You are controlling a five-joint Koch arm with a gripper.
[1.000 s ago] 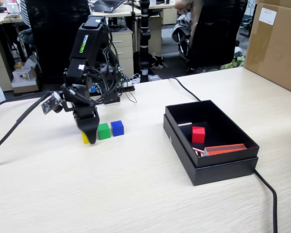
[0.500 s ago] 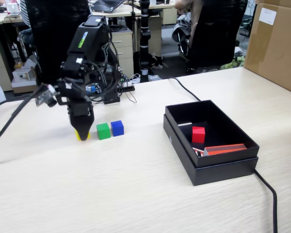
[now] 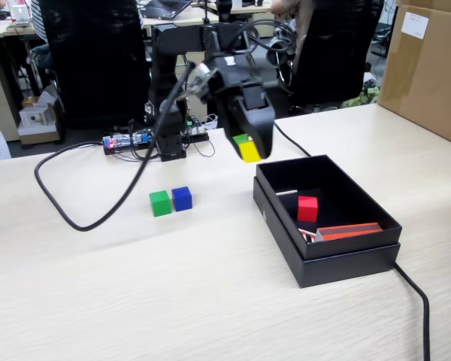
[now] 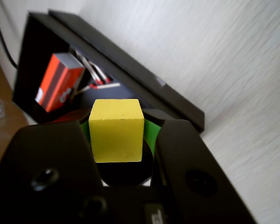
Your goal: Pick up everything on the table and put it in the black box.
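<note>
Gripper (image 3: 249, 150) is clamped on the yellow cube (image 4: 116, 129), held high beside the box (image 3: 376, 256) to clear its wall. Green cube (image 3: 160, 203) and blue cube (image 3: 182, 198) sit on the worktop (image 3: 135, 286) off to its side.

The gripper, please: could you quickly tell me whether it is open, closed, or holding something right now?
Gripper: closed on the yellow cube, held in the air beside the black box.
</note>
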